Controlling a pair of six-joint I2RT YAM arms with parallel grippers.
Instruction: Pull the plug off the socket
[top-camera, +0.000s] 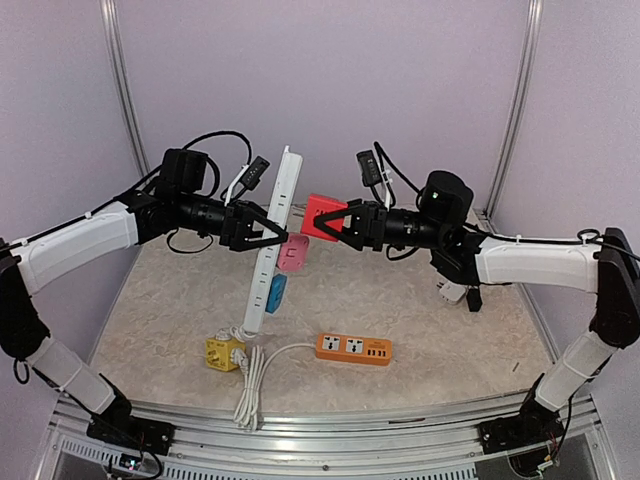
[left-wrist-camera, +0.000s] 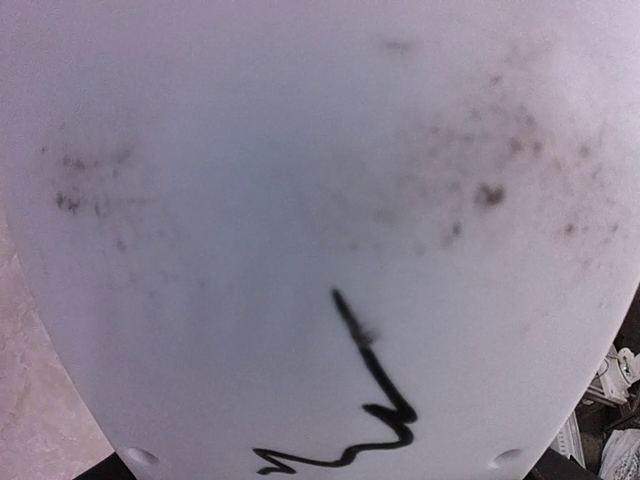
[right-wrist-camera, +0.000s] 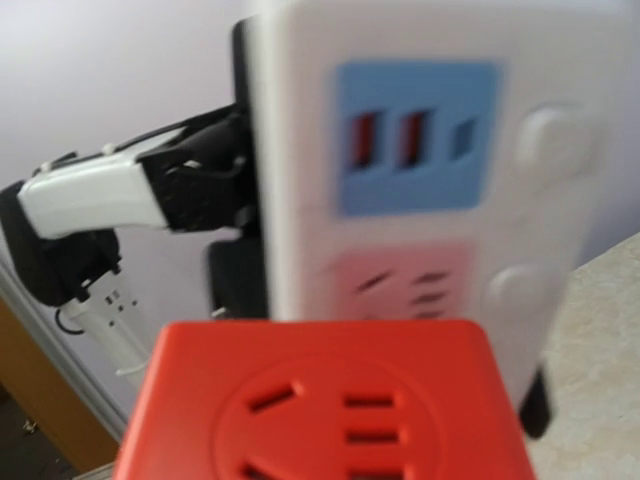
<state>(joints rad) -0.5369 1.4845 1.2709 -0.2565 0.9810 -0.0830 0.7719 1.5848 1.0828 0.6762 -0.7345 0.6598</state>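
Pale lilac walls behind, mottled beige tabletop (top-camera: 450, 320) below. Raised above it, tilted with its far end highest: white power strip (top-camera: 285, 185), clamped across its width by the left gripper (top-camera: 272, 232), jaws spread wide to span the body. In the left wrist view, only the strip's scuffed white back and a black scribble. Seated in the strip's face: pink block (top-camera: 293, 253) and, lower down, blue block (top-camera: 276, 292). Just beside the strip's right edge, level with the left gripper: red plug (top-camera: 320, 213), a cube with its socket face toward the right wrist camera, gripped by the right gripper (top-camera: 335, 225) at a middling opening. Cannot tell whether the plug touches the strip or hangs apart from it. On the tabletop near the front: yellow cube (top-camera: 224, 352) at the strip's low end, bundled white cable (top-camera: 250, 385), orange power strip (top-camera: 354, 348) lying flat.
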